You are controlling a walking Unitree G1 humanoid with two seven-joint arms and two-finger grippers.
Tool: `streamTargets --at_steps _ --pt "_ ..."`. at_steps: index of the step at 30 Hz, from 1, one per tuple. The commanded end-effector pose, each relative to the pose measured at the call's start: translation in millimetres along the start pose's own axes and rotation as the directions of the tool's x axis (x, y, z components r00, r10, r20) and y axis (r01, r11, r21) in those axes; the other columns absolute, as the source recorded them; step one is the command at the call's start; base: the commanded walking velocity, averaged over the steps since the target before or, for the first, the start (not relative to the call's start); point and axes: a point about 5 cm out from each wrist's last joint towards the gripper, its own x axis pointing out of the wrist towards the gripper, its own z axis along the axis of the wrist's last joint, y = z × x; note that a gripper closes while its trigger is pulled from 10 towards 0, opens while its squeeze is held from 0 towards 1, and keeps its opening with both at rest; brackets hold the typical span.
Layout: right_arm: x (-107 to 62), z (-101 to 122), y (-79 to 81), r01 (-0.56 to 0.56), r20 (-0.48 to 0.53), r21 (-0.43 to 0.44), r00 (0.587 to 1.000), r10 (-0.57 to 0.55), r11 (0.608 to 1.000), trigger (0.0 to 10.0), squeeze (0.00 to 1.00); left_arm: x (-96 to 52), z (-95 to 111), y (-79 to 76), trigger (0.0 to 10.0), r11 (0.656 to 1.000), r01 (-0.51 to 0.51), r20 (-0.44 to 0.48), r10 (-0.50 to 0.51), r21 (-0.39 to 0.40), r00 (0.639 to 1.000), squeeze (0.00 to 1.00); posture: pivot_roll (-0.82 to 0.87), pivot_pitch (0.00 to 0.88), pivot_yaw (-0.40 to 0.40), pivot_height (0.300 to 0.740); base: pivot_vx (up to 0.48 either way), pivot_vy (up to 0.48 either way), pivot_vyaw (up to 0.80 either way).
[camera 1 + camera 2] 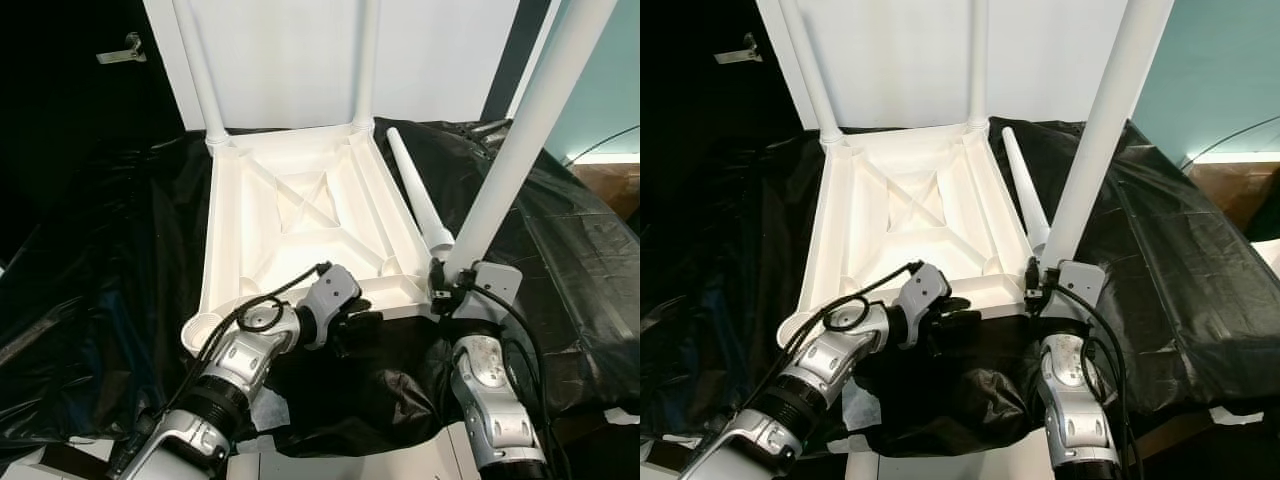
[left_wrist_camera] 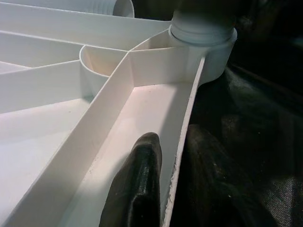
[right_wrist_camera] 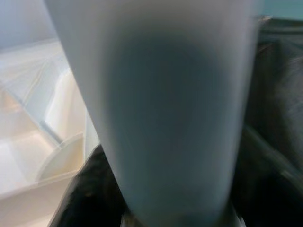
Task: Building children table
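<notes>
A white plastic table top [image 1: 300, 215] lies upside down on black sheeting. Two white legs [image 1: 200, 70] [image 1: 366, 60] stand in its far corners. A third leg [image 1: 415, 195] lies loose on the sheet beside its right edge. My right gripper [image 1: 447, 285] is shut on the foot of a fourth leg [image 1: 520, 130], which stands slightly tilted at the near right corner socket [image 2: 203, 33]. My left gripper [image 1: 355, 320] is shut on the top's near rim, with one finger [image 2: 137, 184] inside the wall and the other outside. The near left socket [image 1: 205, 328] holds nothing.
Black plastic sheeting [image 1: 100, 250] covers the whole work surface and hangs over its near edge. A white panel [image 1: 300, 50] rises behind the table top. A door handle [image 1: 122, 50] shows at far left. Brown floor shows far right.
</notes>
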Motion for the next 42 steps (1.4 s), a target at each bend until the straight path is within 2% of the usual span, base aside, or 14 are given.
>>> streamTargets --at_steps 1,5,6,13,14,16,22,24,25,26,38,40,41,42 --pt "-2.0 -10.4 -0.3 -0.025 -0.052 -0.010 0.998 0.025 1.000 10.0 1.00 2.9 -15.8 -14.9 10.0 0.993 0.113 -0.052 -0.115 -0.041 0.992 0.00 -0.06 0.000 0.008 0.740 0.000 0.000 0.00" --pt "0.6 2.5 6.5 -0.169 0.026 -0.105 0.985 0.172 0.980 10.0 0.96 3.9 -15.0 -15.7 10.0 0.992 0.115 -0.049 -0.117 -0.043 0.992 0.00 -0.07 0.000 0.009 0.740 0.000 0.000 0.00" --pt "3.5 9.8 7.4 -0.235 0.049 -0.149 0.969 0.244 0.961 10.0 0.00 4.5 -14.7 -16.1 10.0 0.992 0.117 -0.048 -0.119 -0.044 0.992 0.00 -0.08 0.003 0.011 0.740 0.000 0.000 0.00" --pt "13.3 17.8 -8.7 -0.396 -0.022 -0.154 0.917 0.398 0.905 10.0 0.00 7.2 -14.1 -17.8 10.0 0.991 0.126 -0.044 -0.128 -0.048 0.991 0.00 -0.09 0.004 0.010 0.740 0.000 0.000 0.00" --pt "11.8 17.8 -13.9 -0.480 -0.066 -0.153 0.877 0.476 0.864 10.0 0.00 7.9 -13.0 -17.6 10.0 0.991 0.126 -0.042 -0.128 -0.047 0.991 0.00 -0.09 0.004 0.009 0.740 0.000 0.000 0.00" --pt "10.2 17.2 -15.7 -0.525 -0.093 -0.155 0.851 0.517 0.837 10.0 0.00 8.1 -12.6 -17.5 10.0 0.991 0.126 -0.041 -0.128 -0.046 0.991 0.00 -0.09 0.005 0.009 0.740 0.000 0.000 0.00" --pt "6.7 15.9 -21.7 -0.609 -0.148 -0.167 0.793 0.591 0.776 10.0 0.00 7.6 -12.4 -17.4 10.0 0.991 0.125 -0.041 -0.127 -0.046 0.991 0.00 -0.09 0.005 0.010 0.740 0.000 0.000 0.00" --pt "6.7 15.9 -21.7 -0.609 -0.148 -0.167 0.793 0.591 0.776 10.0 0.00 7.6 -12.4 -17.4 10.0 0.991 0.125 -0.041 -0.127 -0.046 0.991 0.00 -0.09 0.005 0.010 0.740 0.000 0.000 0.00" --pt "6.4 16.4 -23.9 -0.629 -0.159 -0.166 0.777 0.609 0.759 1.3 0.00 7.3 -12.5 -17.2 10.0 0.991 0.124 -0.042 -0.126 -0.046 0.991 0.00 -0.09 0.003 0.011 0.740 0.000 0.000 0.00" --pt "6.5 19.1 -26.5 -0.653 -0.161 -0.174 0.757 0.633 0.737 0.0 0.00 6.8 -12.5 -16.7 10.0 0.991 0.122 -0.043 -0.124 -0.046 0.991 0.00 -0.09 0.002 0.013 0.740 0.000 0.000 0.00" --pt "9.9 24.3 -38.1 -0.692 -0.206 -0.188 0.722 0.661 0.697 0.0 0.00 6.3 -12.5 -15.6 10.0 0.992 0.122 -0.043 -0.124 -0.043 0.991 0.00 -0.09 0.003 0.016 0.740 0.000 0.000 0.00" --pt "6.6 16.7 -30.9 -0.655 -0.196 -0.137 0.753 0.628 0.743 0.0 0.00 6.4 -13.3 -15.6 10.0 0.991 0.122 -0.045 -0.124 -0.045 0.991 0.00 -0.09 0.003 0.016 0.740 0.000 0.000 0.00" --pt "6.6 16.7 -30.9 -0.655 -0.196 -0.137 0.753 0.628 0.743 0.0 0.00 6.4 -13.3 -15.6 10.0 0.991 0.122 -0.045 -0.124 -0.045 0.991 0.00 -0.09 0.003 0.016 0.740 0.000 0.000 0.00" --pt "5.6 13.6 -26.3 -0.603 -0.168 -0.126 0.795 0.582 0.788 0.0 0.00 6.5 -13.6 -15.6 10.0 0.991 0.122 -0.046 -0.125 -0.045 0.991 0.00 -0.09 0.002 0.013 0.740 0.000 0.000 0.00"
